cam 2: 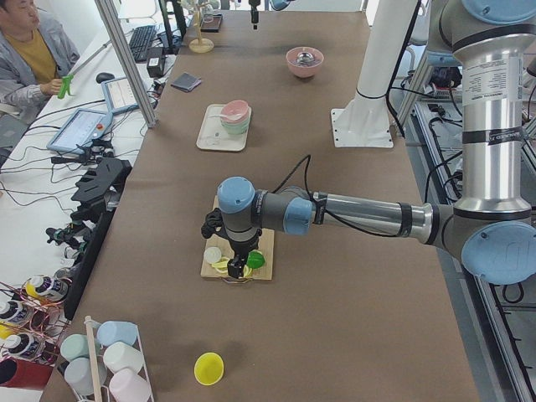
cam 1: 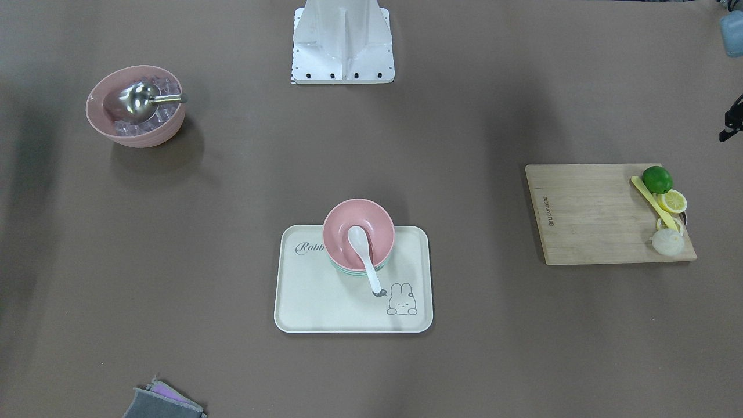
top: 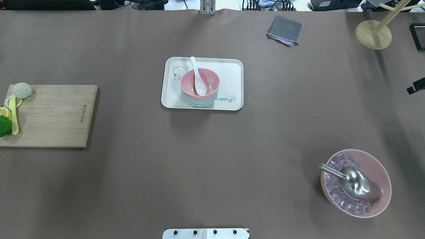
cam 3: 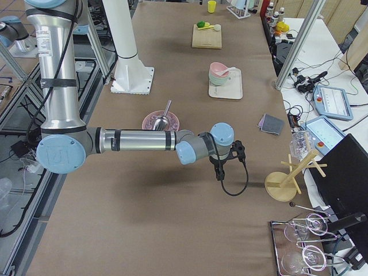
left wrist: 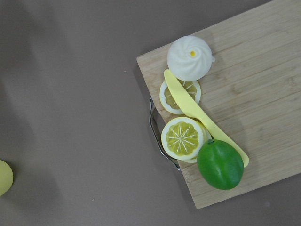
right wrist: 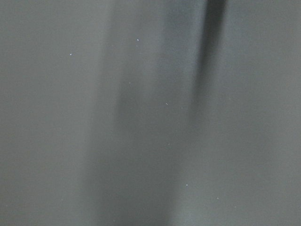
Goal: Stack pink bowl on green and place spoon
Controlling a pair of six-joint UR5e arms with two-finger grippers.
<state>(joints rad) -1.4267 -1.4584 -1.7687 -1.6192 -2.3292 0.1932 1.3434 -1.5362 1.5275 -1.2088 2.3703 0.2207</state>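
Bumping was the risk: the spoon (cam 1: 361, 247) lay in the pink bowl (cam 1: 374, 223) atop the green bowl (top: 199, 103) mid-counter, handle overhanging; finger gap of left gripper (cam 2: 237, 266) and right gripper (cam 3: 220, 174) couldn't be told

Open table (top: 212, 159) around tray (top: 232, 79); spoon (top: 196, 74) handle past bowl (top: 211, 83) rim.

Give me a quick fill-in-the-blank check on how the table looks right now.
On the tray, the pink bowl is stacked on a lower bowl coloured ____. The spoon resting in that pink bowl is coloured ____. The knife on the wooden board is coloured ____. The large bowl holding ice and a scoop is coloured ____.
Missing words: green, white, yellow, pink.
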